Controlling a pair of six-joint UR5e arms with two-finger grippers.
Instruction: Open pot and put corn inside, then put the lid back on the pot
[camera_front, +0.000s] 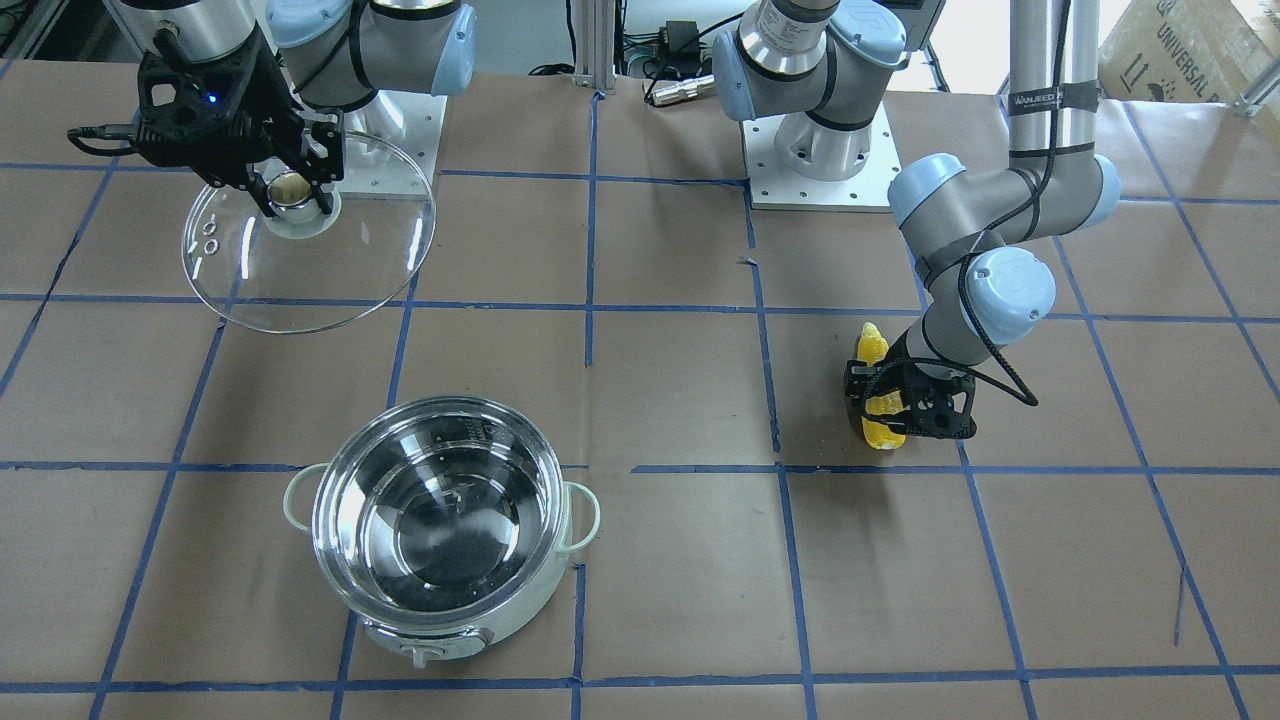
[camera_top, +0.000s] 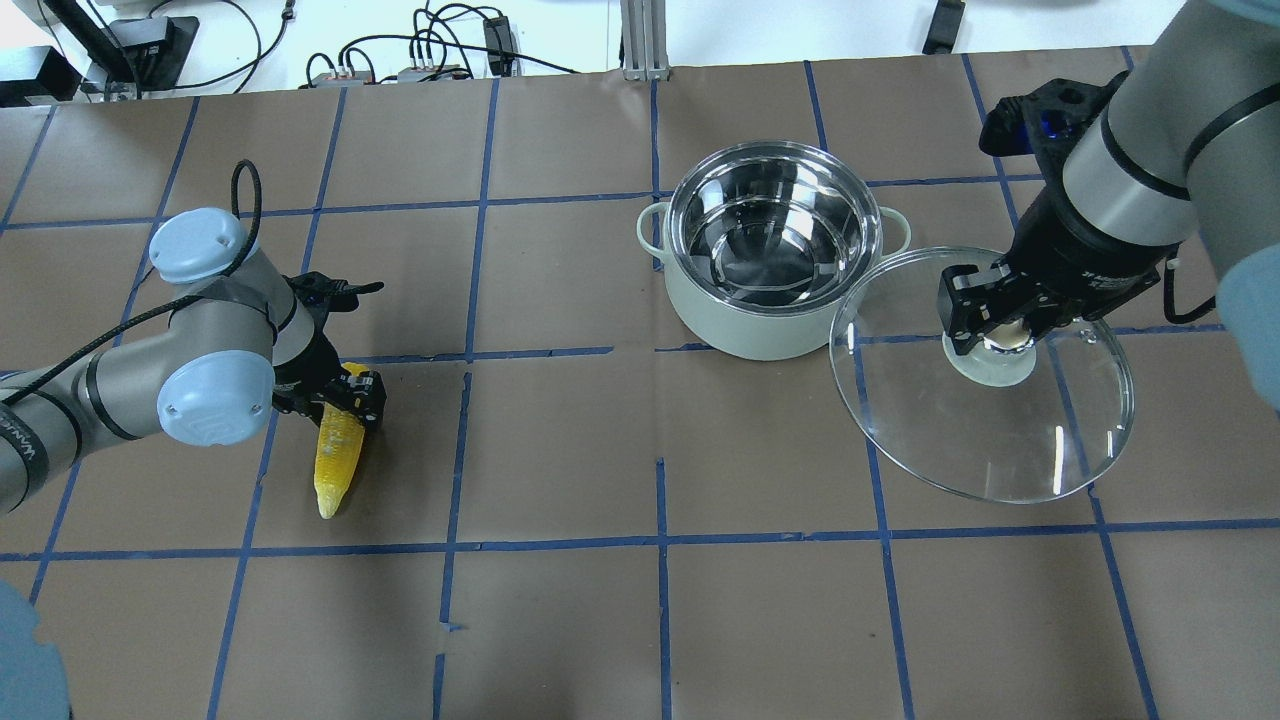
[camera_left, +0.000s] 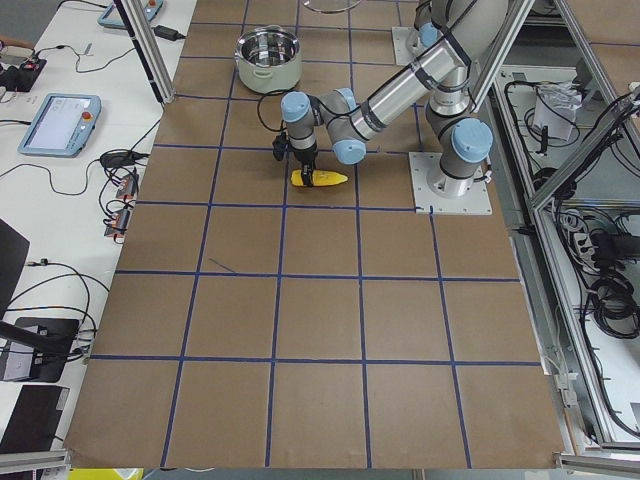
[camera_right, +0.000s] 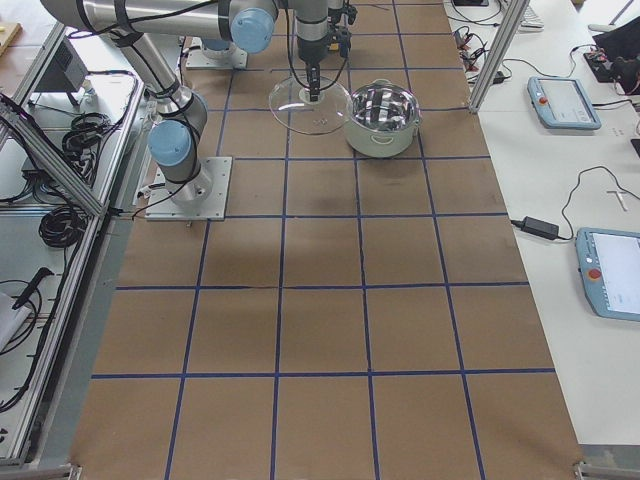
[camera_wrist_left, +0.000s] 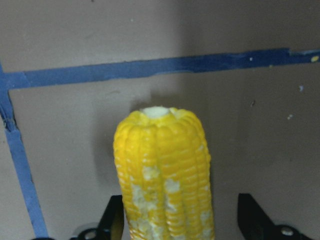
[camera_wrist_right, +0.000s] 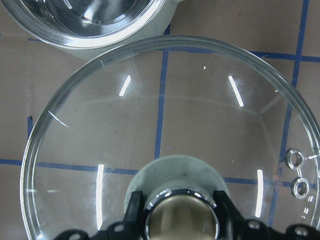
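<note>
Toward the desk's left end, the corn (camera_wrist_left: 162, 160) lay flat between the spread fingers of the left gripper (camera_wrist_left: 181, 222), one finger nearer than the other. Closing unevenly might have rolled the round cob away. Toward the right end, the right gripper (camera_top: 1000, 325) pinched the knob of the lid (camera_top: 1000, 450), which hung level and might have slipped or clipped the pot (camera_top: 770, 310). The pot stood open nearer the far edge. One cob, one lid, one pot.
</note>
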